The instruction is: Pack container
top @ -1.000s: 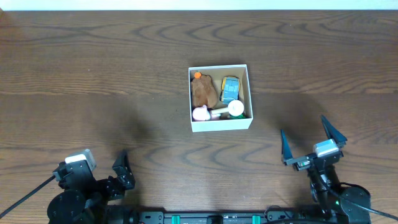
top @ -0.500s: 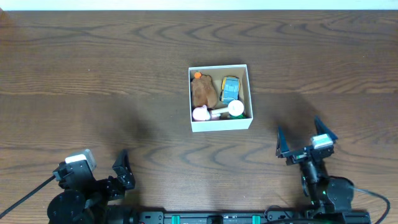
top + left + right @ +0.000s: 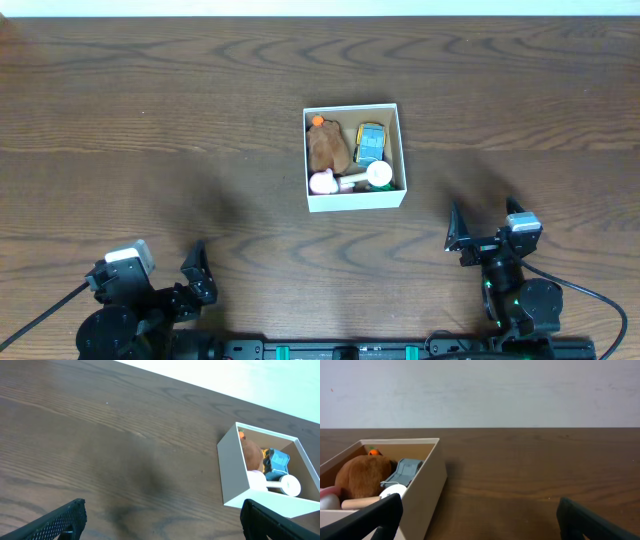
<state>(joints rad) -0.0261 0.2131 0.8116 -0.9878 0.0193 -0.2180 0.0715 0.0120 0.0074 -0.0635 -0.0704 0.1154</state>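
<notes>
Container [image 3: 355, 199] well ahead-left of splayed right hand [image 3: 484, 224]

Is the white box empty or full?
Nearly full: the small white cardboard box holds a brown plush toy, a blue toy car and more.

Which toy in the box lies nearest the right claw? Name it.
The white round toy in the container's corner toward the right claw; the others sit farther away.
</notes>
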